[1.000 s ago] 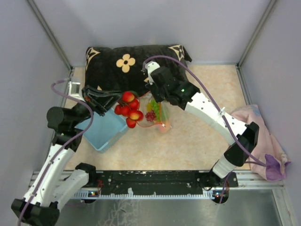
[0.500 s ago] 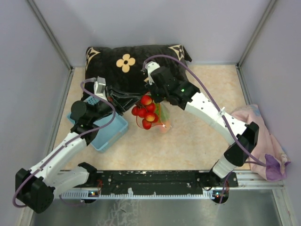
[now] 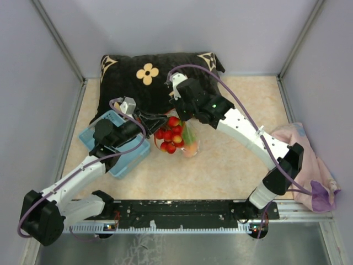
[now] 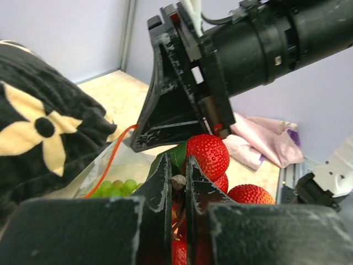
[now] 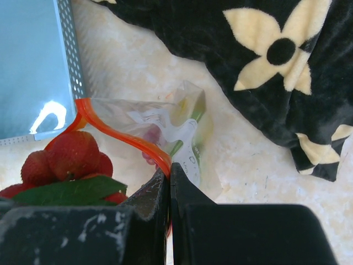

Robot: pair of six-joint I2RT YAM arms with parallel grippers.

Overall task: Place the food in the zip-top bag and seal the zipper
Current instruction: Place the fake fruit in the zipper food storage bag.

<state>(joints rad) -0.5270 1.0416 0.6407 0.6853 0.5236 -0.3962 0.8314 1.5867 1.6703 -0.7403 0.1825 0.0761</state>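
Okay, top view: left gripper (image 3: 159, 122) sits just left of centre, jaws nearly closed on the stem end of the strawberries (image 3: 171, 136). The red bunch hangs right at the mouth of the zip-top bag (image 3: 193, 141). Left wrist view confirms it: the two fingers (image 4: 164, 185) are pressed almost together, with only a small brownish stem bit between them. The strawberries and a green leaf (image 4: 175, 156) sit just past the tips.

Right gripper (image 3: 177, 112) comes in from above the bunch in the frame and is pinched tight on the zipper (image 5: 122, 136). In the right wrist view the fingertips meet on the red-orange strip at lower centre, no gap visible. The strip loops off to the left in an open curve, so the bag mouth is open.

The bag hangs above the tan table (image 3: 220, 165) near the centre of the top view. The light blue basket (image 3: 132, 154) is on its left, and the black flowered pillow (image 3: 144, 77) is just above it in the frame.

Inside the clear plastic are green grapes (image 4: 113, 187), plus something yellow-green and something purplish, both blurred by crinkles. An orange fruit (image 3: 189, 149) shows at the bag's lower end in the top view. Pink cloth (image 3: 309, 160) is at the right edge, well apart.
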